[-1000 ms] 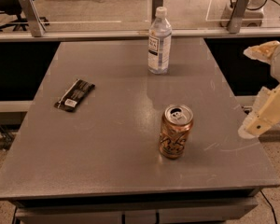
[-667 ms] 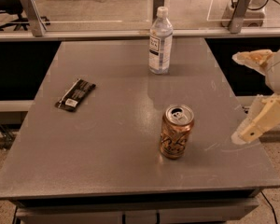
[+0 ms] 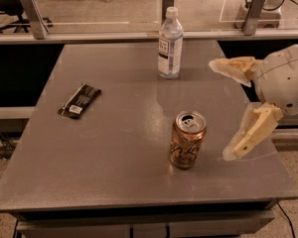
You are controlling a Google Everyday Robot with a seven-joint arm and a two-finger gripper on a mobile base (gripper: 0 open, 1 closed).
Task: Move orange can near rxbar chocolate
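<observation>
The orange can [image 3: 187, 140] stands upright on the grey table [image 3: 114, 148], right of centre near the front, its silver top and pull tab showing. The rxbar chocolate [image 3: 79, 100], a flat black wrapper with a small white patch, lies at the left of the table. My gripper [image 3: 223, 110] is at the right, a short way from the can and above the table. It is open and empty, one cream finger [image 3: 233, 67] up high and the other [image 3: 251, 133] lower, level with the can.
A clear plastic water bottle [image 3: 170, 44] stands upright at the back centre of the table. A glass barrier on metal posts [image 3: 31, 14] runs behind the table. The table's right edge lies under my gripper.
My gripper has moved left, from beyond the table's right edge toward the can, with its fingers still spread. The can, bar and bottle have not moved.
</observation>
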